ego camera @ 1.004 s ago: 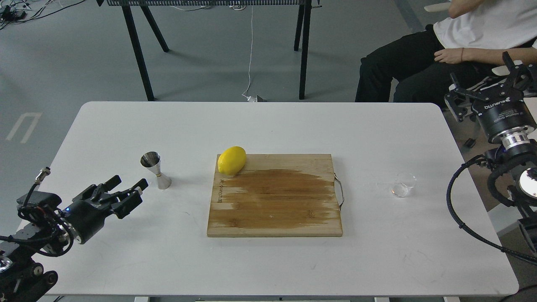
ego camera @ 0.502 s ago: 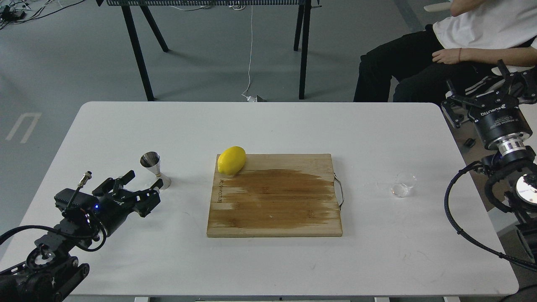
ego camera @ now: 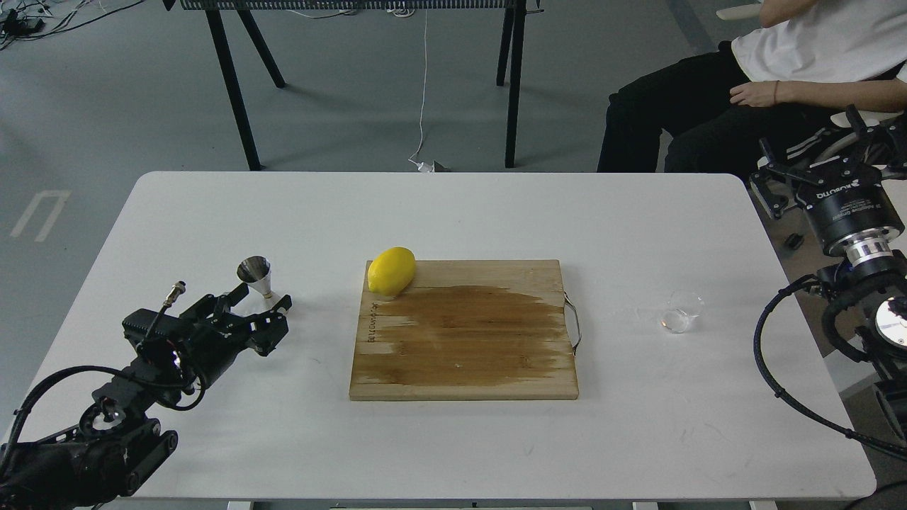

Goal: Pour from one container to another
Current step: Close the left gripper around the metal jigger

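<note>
The steel jigger (ego camera: 255,272) stands upright on the white table (ego camera: 453,212), left of the cutting board. My left gripper (ego camera: 261,299) is open right in front of it, one finger on each side of its lower cone, which is hidden behind them. I cannot tell whether the fingers touch it. The small clear glass cup (ego camera: 679,312) sits on the table far to the right, beyond the board's handle. My right gripper (ego camera: 808,152) hangs open past the table's right edge, well away from the cup, holding nothing.
A wet-stained wooden cutting board (ego camera: 464,333) lies in the middle with a yellow lemon (ego camera: 391,270) on its back left corner. A seated person (ego camera: 716,92) is behind the table's back right corner, close to my right arm.
My left gripper has moved forward and to the right until its open fingers flank the jigger's base. The right gripper shifted slightly beside the table and stays open.
</note>
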Robot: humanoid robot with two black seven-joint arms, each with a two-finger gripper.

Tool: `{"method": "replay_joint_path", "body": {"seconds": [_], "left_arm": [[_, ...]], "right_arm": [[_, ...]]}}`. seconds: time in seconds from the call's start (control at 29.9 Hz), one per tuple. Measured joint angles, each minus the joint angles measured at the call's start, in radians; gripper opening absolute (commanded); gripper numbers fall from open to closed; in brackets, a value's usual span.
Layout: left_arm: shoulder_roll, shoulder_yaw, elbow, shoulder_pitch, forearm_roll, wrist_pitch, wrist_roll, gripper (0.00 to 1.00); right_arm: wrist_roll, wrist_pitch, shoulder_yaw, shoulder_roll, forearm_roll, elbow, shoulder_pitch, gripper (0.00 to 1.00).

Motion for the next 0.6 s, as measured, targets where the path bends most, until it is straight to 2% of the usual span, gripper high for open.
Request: {"method": "replay_joint_path", "body": {"seconds": [0.07,0.13,0.17,0.37,0.6], "left_arm": [[-0.011,0.0,0.007,-0.008,0.0,0.0,0.006,0.66],[-0.021,0.0,0.02,-0.016,0.0,0.0,0.01,0.5],[-0.027,0.0,0.028,-0.019,0.0,0.0,0.011,0.47],[-0.038,0.0,0.055,-0.032,-0.002,0.0,0.012,0.31],[-0.032,0.002,0.057,-0.035,-0.002,0.0,0.013,0.21]], "right_arm": [[0.0,0.0,0.0,0.002,0.0,0.0,0.0,1.0],[0.0,0.0,0.002,0.002,0.0,-0.001,0.0,1.0],[0.0,0.0,0.005,0.002,0.0,-0.001,0.0,1.0],[0.0,0.0,0.03,0.002,0.0,-0.002,0.0,1.0],[0.0,0.0,0.031,0.002,0.001,-0.005,-0.007,1.0]]}}
